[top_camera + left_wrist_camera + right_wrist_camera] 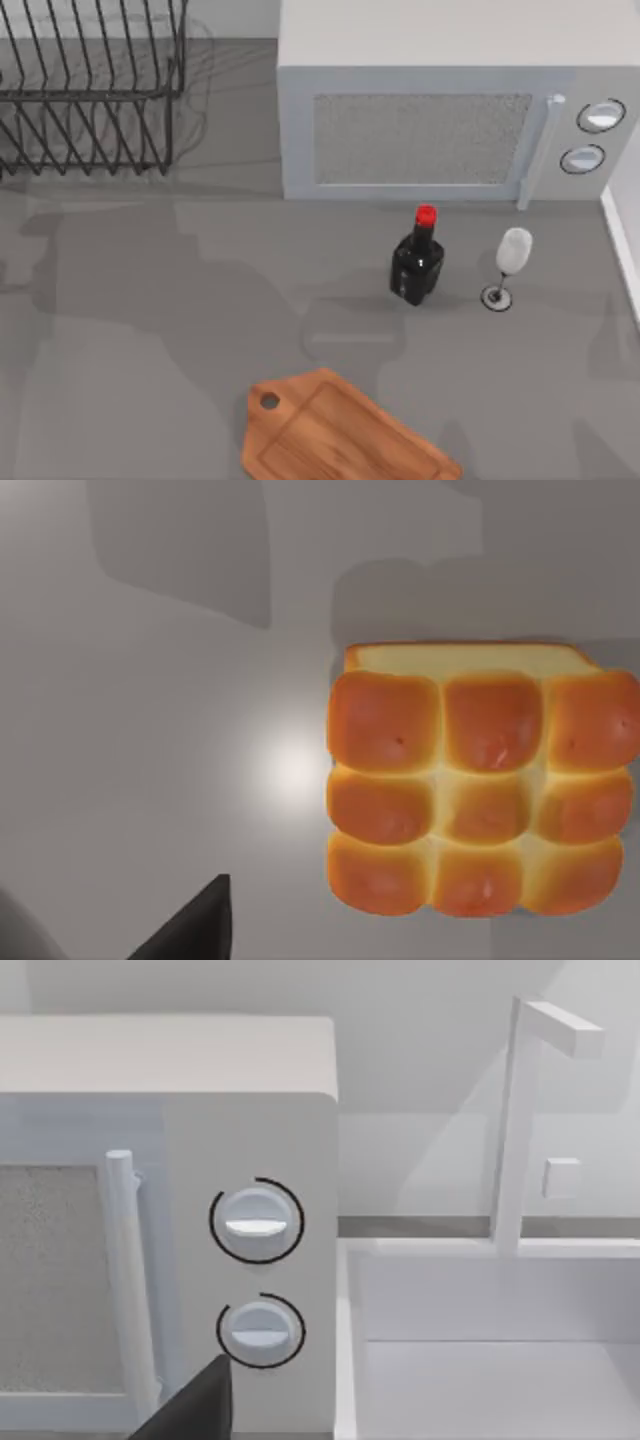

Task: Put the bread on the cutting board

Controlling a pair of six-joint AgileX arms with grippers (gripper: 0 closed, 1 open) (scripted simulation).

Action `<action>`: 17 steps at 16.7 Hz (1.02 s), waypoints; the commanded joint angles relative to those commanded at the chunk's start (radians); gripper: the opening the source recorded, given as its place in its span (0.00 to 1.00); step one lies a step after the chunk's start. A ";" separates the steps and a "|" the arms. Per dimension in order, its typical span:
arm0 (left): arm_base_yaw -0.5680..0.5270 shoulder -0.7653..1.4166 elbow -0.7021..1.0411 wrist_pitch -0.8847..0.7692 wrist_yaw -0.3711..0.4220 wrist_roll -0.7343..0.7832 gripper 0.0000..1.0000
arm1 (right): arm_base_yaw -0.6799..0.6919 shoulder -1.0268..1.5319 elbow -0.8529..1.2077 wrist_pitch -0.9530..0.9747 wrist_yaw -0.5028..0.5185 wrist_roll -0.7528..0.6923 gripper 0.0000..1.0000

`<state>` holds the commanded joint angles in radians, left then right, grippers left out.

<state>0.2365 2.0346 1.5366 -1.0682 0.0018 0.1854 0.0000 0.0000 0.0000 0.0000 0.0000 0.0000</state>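
Top view showed the cutting board lying flat at the lower centre of the frame, its handle end with the round hole turned toward the upper left and its far end cut off by the lower edge. Nothing was seen resting on the visible part of the board. A dark bottle with a red cap and a wine glass stood side by side but apart, above and to the right of the board, in front of a microwave. A wire dish rack occupied the upper left corner.

The bread, a square block of nine joined rolls, was recorded in the left wrist view, lying on the grey desk at the right of that frame. It was not gripped and nothing touched it. A dark finger tip of the left hand was seen at the lower edge, clear of the bread; whether that hand was released or clenched could not be told.

The right wrist view faced the microwave dials and a white sink; the state of the right hand could not be told either.

The task was judged not yet begun: grasp, carry and placement all remained.
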 joint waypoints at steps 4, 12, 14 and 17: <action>0.001 0.004 0.004 -0.002 0.000 0.000 1.00 | 0.000 0.000 0.000 0.000 0.000 0.000 1.00; 0.001 0.080 -0.110 0.196 0.001 0.002 1.00 | 0.000 0.000 0.000 0.000 0.000 0.000 1.00; 0.002 0.101 -0.136 0.237 0.001 0.003 1.00 | 0.000 0.000 0.000 0.000 0.000 0.000 1.00; 0.002 0.104 -0.139 0.241 0.001 0.003 1.00 | 0.000 0.000 0.000 0.000 0.000 0.000 1.00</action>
<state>0.2385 2.1390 1.3978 -0.8276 0.0027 0.1885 0.0000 0.0000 0.0000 0.0000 0.0000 0.0000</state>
